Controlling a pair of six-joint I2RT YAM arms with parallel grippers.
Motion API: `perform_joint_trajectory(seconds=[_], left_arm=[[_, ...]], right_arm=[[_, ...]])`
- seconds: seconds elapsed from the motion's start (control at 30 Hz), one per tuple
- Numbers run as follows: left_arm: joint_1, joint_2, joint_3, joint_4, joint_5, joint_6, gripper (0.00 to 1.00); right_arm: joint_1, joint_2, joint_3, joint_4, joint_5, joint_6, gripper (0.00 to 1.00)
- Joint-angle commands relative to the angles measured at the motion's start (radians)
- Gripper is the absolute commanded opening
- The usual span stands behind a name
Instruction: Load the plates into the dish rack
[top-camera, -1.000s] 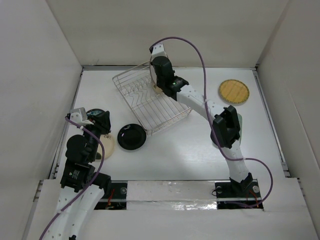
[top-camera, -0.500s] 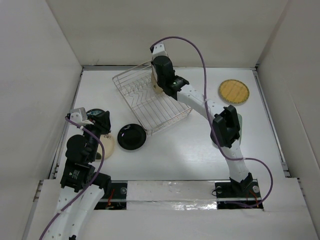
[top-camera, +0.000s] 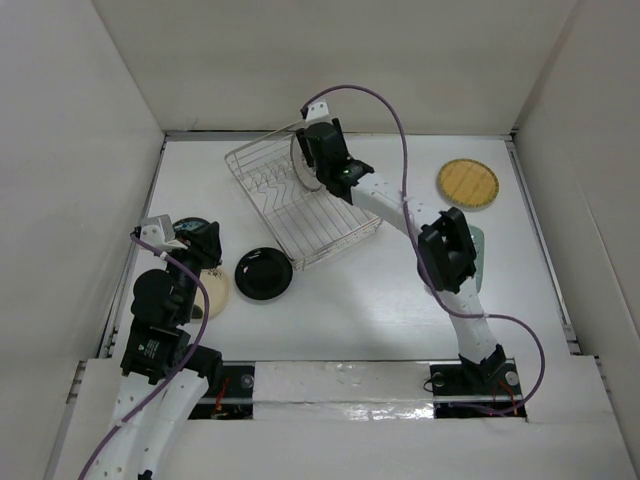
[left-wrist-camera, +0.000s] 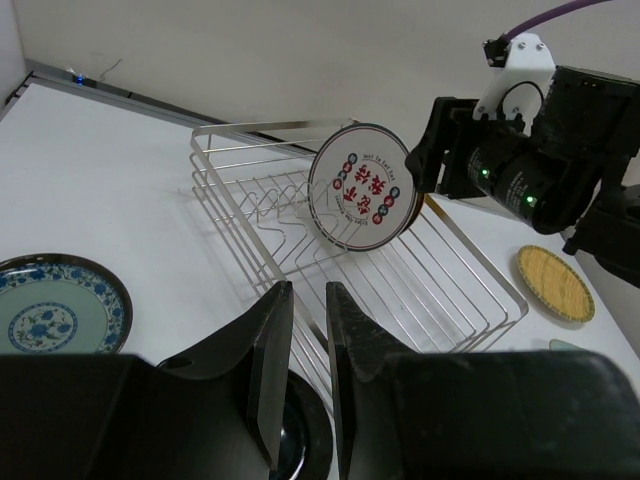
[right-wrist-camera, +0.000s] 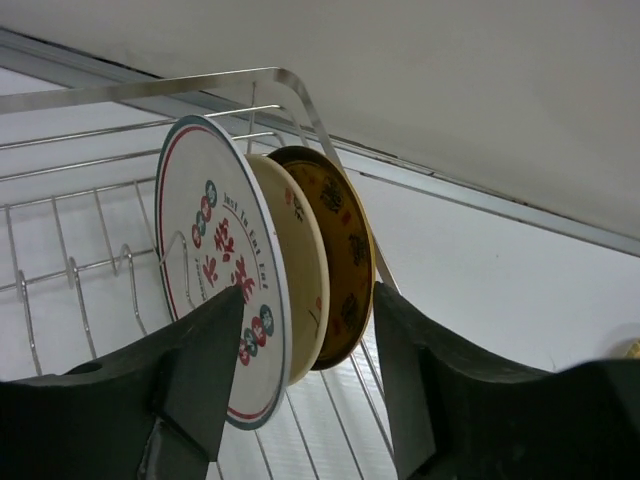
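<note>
Plainly, the right wrist view tells us most. Three round plates stand on edge, side by side, at the far end of the rectangular silver wire dish rack (top-camera: 325, 222): a white plate with red marks (right-wrist-camera: 215, 250), a cream plate (right-wrist-camera: 300, 270) with a few dark red marks behind it, and a brown-and-gold plate (right-wrist-camera: 340, 240) last. The right gripper (right-wrist-camera: 305, 300) has its fingers spread, one on either side of the trio, clamping nothing. From the top view that gripper hides those plates almost wholly. The left wrist view shows only the white one, upright in the dividers, with the right gripper just to its right. That view also shows the left gripper (left-wrist-camera: 308, 300) with its fingers a narrow slot apart, nothing between them, and a glossy black round plate (top-camera: 264, 272) showing beneath.

A second ago the right gripper sat closed over the rack. Since then its fingers have parted and it has moved slightly lower, while the left gripper has kept its place.

We count eight plates. Three are in the rack and five lie on the white table (top-camera: 380, 300). The black one, a second cream round (top-camera: 213, 290) and a teal patterned plate (left-wrist-camera: 60, 305) are at the left. A tan woven round (top-camera: 468, 185) is at the far right. Only a sliver of a pale green plate (top-camera: 479, 248) shows beside the right arm (top-camera: 445, 255). There is one rack, and there are two grippers.
</note>
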Motion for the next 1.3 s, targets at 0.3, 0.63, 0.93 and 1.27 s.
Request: perform_joint_trajectory(seconds=[0.3,0.63,0.93,1.27], left_arm=[[-0.004,-0.013,-0.001,0.038,0.008,0.010,0.18],[-0.004,-0.030,0.000,0.038,0.014,0.010,0.17],[-0.004,-0.024,0.000,0.040,0.013,0.010,0.18],[-0.004,-0.024,0.002,0.038,-0.006,0.014,0.18]], right_arm=[[-0.501,-0.578,-0.709,0.316,-0.456,0.595,0.00],[-0.997,-0.547,-1.102,0.432,-0.679,0.907,0.53],[-1.080,-0.362,-1.080,0.492,-0.849,1.013,0.52],[-1.099,-0.198,-0.929,0.499,-1.001,1.161,0.17]])
